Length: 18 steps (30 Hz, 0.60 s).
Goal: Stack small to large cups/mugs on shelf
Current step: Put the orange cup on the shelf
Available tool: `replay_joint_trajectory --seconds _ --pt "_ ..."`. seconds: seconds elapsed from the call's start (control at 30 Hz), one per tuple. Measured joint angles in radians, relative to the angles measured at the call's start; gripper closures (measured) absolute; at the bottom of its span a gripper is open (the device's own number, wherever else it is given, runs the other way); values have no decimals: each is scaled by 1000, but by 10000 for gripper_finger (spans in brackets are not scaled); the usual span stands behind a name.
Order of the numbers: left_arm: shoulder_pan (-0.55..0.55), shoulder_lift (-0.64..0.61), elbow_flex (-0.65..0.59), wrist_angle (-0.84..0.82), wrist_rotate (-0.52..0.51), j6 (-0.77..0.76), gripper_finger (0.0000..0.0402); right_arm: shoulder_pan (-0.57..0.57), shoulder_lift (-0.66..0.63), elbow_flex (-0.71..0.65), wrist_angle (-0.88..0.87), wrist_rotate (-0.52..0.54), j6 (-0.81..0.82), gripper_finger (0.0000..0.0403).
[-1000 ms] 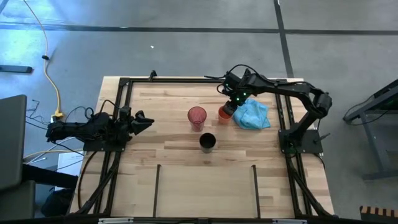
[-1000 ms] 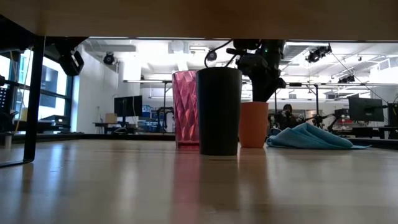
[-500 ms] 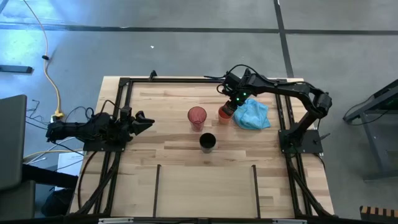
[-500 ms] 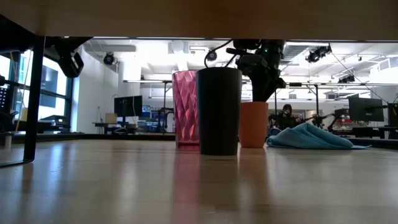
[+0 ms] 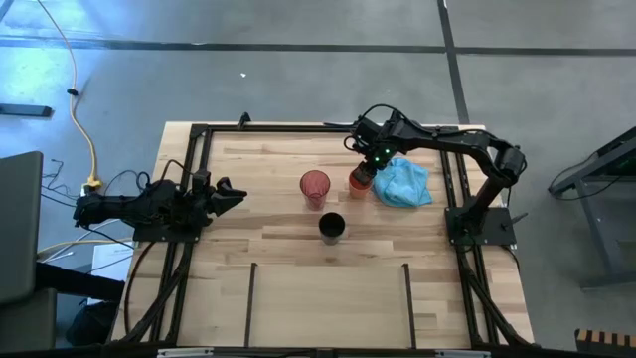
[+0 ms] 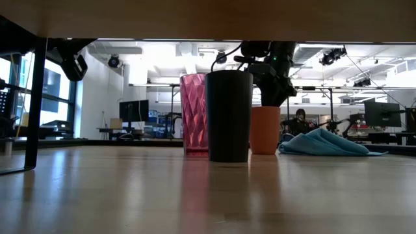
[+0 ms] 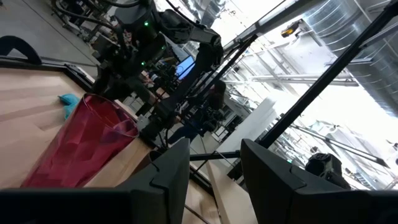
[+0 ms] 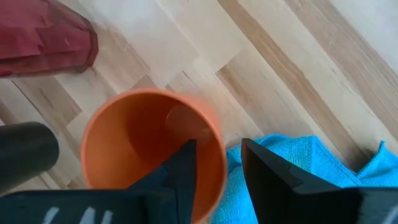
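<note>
Three cups stand upright on their bases mid-table: a small orange cup [image 5: 358, 182] [image 6: 264, 130], a black cup [image 5: 332, 228] [image 6: 229, 116] nearer the near edge, and a tall red-pink cup [image 5: 315, 186] [image 7: 81, 143]. My right gripper [image 5: 371, 169] [image 8: 217, 163] is open and points down over the orange cup [image 8: 149, 143]. One finger stands inside the rim and the other outside it on the cloth side; no touch shows. My left gripper [image 5: 235, 192] [image 7: 214, 180] waits open at the table's left edge. The shelf [image 5: 328, 308] is the plank strip along the near edge.
A light blue cloth [image 5: 402, 183] [image 8: 292, 177] lies crumpled against the orange cup's right side. Black frame rails run along the table's left, right and far edges. Two thin black bars [image 5: 250, 298] [image 5: 407, 298] divide the near strip. A person shows in the room beyond.
My right arm has edged a little toward the table's left above the orange cup. The cups and the cloth have stayed where they were.
</note>
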Motion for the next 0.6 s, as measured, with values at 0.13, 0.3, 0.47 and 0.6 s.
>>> replay_joint_trajectory --seconds 0.13,0.3,0.47,0.6 --pt "0 0 0 0 0 0 268 0 -2 0 -9 5 0 316" --pt "0 0 0 -7 0 0 268 0 -2 0 -10 27 -8 381" --pt "0 0 0 -21 0 -2 268 0 -2 0 -11 27 1 396" --pt "0 0 0 -23 0 -2 268 0 -2 21 -67 27 0 400"
